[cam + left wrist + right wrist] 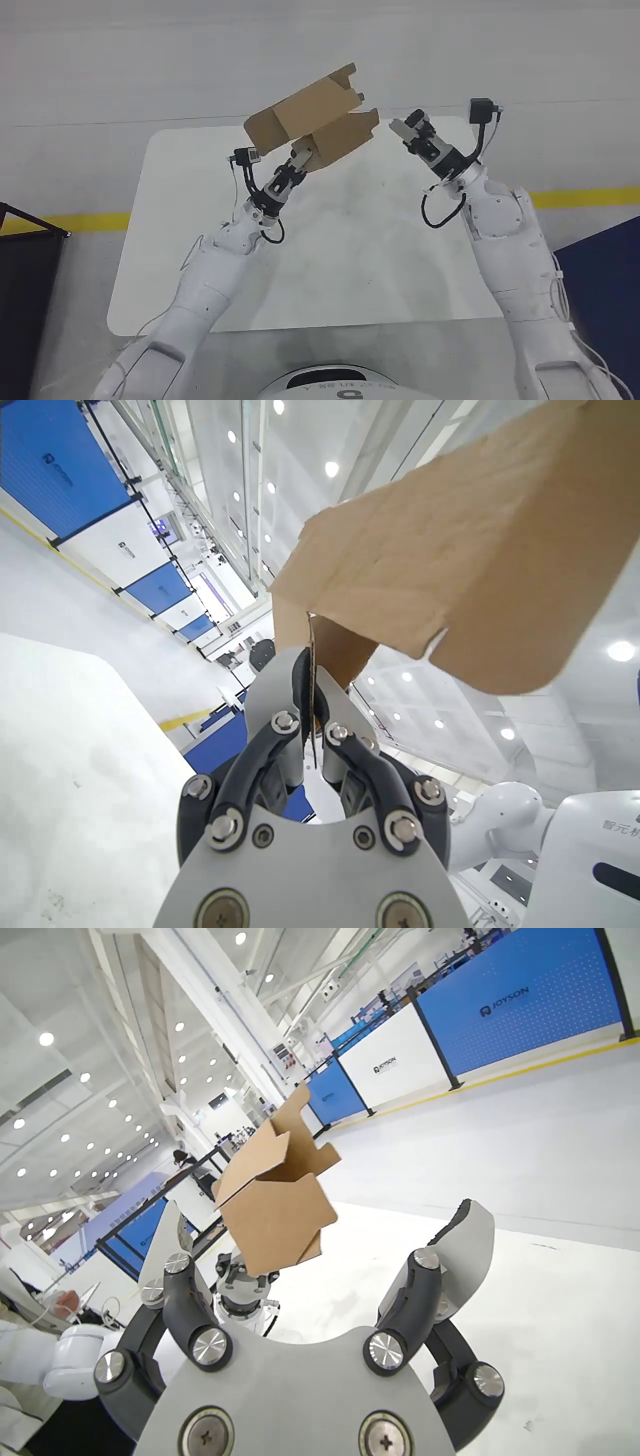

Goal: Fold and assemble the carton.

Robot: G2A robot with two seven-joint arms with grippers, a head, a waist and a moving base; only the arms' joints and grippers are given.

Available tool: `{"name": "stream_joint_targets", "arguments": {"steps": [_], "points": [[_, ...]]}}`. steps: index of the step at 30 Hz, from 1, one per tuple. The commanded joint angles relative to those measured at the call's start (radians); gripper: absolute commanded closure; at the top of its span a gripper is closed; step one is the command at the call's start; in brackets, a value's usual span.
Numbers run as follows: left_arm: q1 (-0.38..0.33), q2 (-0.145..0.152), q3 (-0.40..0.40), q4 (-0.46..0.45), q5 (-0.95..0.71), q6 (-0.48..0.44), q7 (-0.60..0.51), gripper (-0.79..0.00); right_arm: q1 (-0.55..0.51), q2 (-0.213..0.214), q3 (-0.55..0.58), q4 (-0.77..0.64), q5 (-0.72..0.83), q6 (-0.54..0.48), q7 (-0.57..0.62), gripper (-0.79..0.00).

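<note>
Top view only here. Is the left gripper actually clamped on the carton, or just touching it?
Observer: Clamped. The left wrist view shows the left gripper shut on a thin panel edge of the carton, with the card pinched between its fingers.
Operator: Right side open?
Observer: Yes. The right wrist view shows the right gripper with its fingers spread wide, holding nothing. The carton is farther off, apart from it.
</note>
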Motion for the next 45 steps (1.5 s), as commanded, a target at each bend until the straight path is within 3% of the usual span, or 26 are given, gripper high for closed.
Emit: {"name": "stream_joint_targets", "arguments": {"steps": [1,7,12,13,15,16,18,25,36,41,45], "points": [[0.000,0.001,0.001,0.000,-0.010,0.000,-0.015,0.000,0.015,-0.002,-0.015,0.015,0.005,-0.002,0.007,-0.785],[0.002,0.003,0.006,-0.004,-0.036,0.002,-0.052,0.000,0.057,-0.006,-0.049,0.075,0.021,-0.033,0.020,-0.785],[0.000,0.003,0.010,0.000,-0.030,0.009,-0.066,0.000,0.077,-0.007,-0.066,0.099,0.056,-0.124,0.032,-0.785],[0.000,0.003,0.011,0.003,-0.026,0.012,-0.067,0.000,0.078,-0.007,-0.067,0.098,0.066,-0.158,0.036,-0.727],[0.000,0.002,0.014,0.008,-0.021,0.016,-0.068,0.000,0.076,-0.005,-0.069,0.100,0.093,-0.238,0.046,-0.690],[0.000,0.002,0.015,0.011,-0.020,0.017,-0.068,0.000,0.075,-0.003,-0.068,0.103,0.100,-0.273,0.056,-0.606],[-0.001,0.001,0.016,0.014,-0.020,0.018,-0.068,0.000,0.073,0.000,-0.066,0.109,0.103,-0.328,0.075,-0.514],[-0.006,0.001,0.017,0.017,-0.021,0.031,-0.074,0.000,0.056,0.016,-0.067,0.106,0.104,-0.442,0.149,-0.385],[-0.027,-0.003,0.023,0.048,0.067,0.060,-0.038,0.000,0.013,0.043,-0.033,0.072,0.138,-0.449,0.181,-0.292],[-0.037,-0.010,0.023,0.063,0.148,0.068,0.052,0.000,-0.005,0.056,-0.022,0.066,0.132,-0.449,0.214,-0.292],[-0.038,-0.018,0.035,0.063,0.198,0.065,0.103,0.000,-0.010,0.061,0.006,0.076,0.115,-0.447,0.172,-0.314]]}}
